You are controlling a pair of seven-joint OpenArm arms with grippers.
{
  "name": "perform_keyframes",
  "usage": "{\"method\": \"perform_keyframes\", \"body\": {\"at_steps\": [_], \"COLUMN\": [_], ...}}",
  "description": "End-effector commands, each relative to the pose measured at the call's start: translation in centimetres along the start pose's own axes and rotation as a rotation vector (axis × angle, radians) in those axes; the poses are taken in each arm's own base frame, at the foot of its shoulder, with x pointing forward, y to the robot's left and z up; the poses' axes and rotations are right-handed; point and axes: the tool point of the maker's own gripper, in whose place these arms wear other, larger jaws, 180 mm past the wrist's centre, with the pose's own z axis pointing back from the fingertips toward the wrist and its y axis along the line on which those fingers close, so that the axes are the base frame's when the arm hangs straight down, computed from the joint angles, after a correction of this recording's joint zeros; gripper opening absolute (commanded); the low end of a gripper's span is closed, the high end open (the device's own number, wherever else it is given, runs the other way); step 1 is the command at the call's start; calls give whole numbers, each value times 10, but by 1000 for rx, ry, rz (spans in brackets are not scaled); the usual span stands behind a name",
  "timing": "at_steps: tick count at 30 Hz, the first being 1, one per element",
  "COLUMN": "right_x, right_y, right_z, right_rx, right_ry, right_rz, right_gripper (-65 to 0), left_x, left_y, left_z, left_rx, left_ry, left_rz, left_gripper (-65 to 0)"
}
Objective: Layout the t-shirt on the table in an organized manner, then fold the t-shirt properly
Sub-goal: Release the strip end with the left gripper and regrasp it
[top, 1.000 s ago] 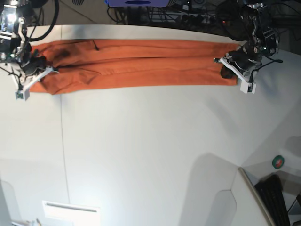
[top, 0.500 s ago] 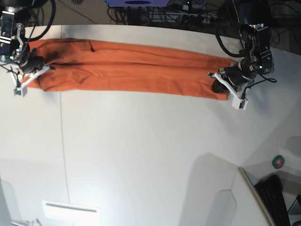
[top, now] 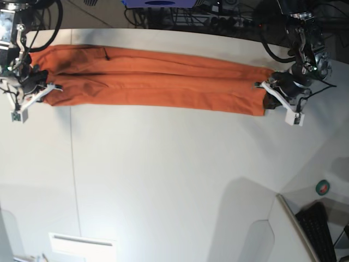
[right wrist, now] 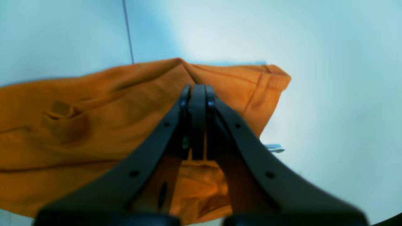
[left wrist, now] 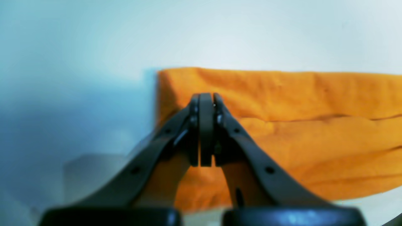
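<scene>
T-shirt (top: 158,79) cloth, plain orange, lies stretched into a long narrow band across the far part of the table (top: 174,180), running from one arm to the other in the base view. The band is folded lengthwise, with a crease line running along its middle.

At the left end of that view, the right gripper (top: 39,82) is above the end of the band. Its jaws are pressed together above the fabric; in the right wrist view the right gripper (right wrist: 197,94) has its two dark fingers meeting at the tip with orange cloth beneath them. A hemmed sleeve edge (right wrist: 271,78) shows just beside the fingers there, and the cloth behind it lies in soft wrinkles. The thin dark seam line (top: 72,164) of the tabletop runs away from the garment's near edge, close to this end, and it also shows in the right wrist view above the cloth.

The middle of the band rests flat on the white surface, slightly slanting so that its right end lies nearer the camera than its left.

At the right end, the left gripper (top: 268,93) is shut above the other end of the garment. In the left wrist view the left gripper (left wrist: 205,97) has its fingers closed together over the short end edge of the cloth, whose layers lie stacked with a fold line between them.

Near the right edge of the base view, a small green and red round object (top: 323,188) sits well apart from the garment.
</scene>
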Motion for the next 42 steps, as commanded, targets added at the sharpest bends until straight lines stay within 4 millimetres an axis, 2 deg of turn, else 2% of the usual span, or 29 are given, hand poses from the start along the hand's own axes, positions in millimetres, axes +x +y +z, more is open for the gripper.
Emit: {"method": "perform_keyframes", "body": {"at_steps": [1, 5, 6, 9, 10, 11, 12, 15, 18, 23, 26, 28, 31, 35, 37, 38, 42], "right_x": [15, 14, 13, 13, 12, 12, 12, 12, 11, 11, 8, 7, 6, 7, 8, 8, 8], "right_y": [-4, -2, -1, 1, 1, 1, 1, 1, 1, 1, 9, 9, 11, 11, 11, 11, 11], "right_z": [4, 3, 3, 3, 3, 3, 2, 2, 2, 2, 0, 0, 0, 0, 1, 1, 1], "right_rx": [-7, -4, -1, 4, 4, 4, 4, 4, 5, 5, 18, 19, 22, 22, 22, 22, 22], "right_ry": [-45, -42, -41, -40, -39, -39, -38, -38, -35, -35, -31, -31, -29, -30, -34, -34, -34], "right_rz": [10, 6, 10, 9, 8, 8, 7, 7, 5, 5, -7, -9, -12, -12, -11, -11, -11], "right_gripper": [-650, -650, -650, -650, -650, -650, -650, -650, -650, -650, -650, -650, -650, -650, -650, -650, -650], "left_x": [20, 30, 31, 23, 17, 13, 8, -3, -9, -21, -27, -33, -42, -43, -42, -39, -24], "left_y": [8, -1, -1, 4, 9, 12, 14, 29, 30, 5, 1, 2, 6, 11, 14, 15, 20], "left_z": [13, 44, 50, 47, 44, 39, 35, 23, 12, -2, -5, -8, -15, -19, -19, -18, -11], "left_rx": [7, -103, -126, -143, -136, -136, -136, -124, -136, -202, -210, -208, -202, -197, -192, -191, -183], "left_ry": [-67, -190, -208, -193, -179, -170, -158, -145, -143, -89, -73, -58, -35, -27, -29, -34, -63], "left_rz": [-8, 75, 88, 116, 138, 160, 181, 238, 264, 226, 232, 249, 284, 303, 301, 297, 251], "left_gripper": [-650, -650, -602, -290, -204, -143, -125, -153, -173, -173, -189, -250, -388, -530, -624, -650, -650]}}
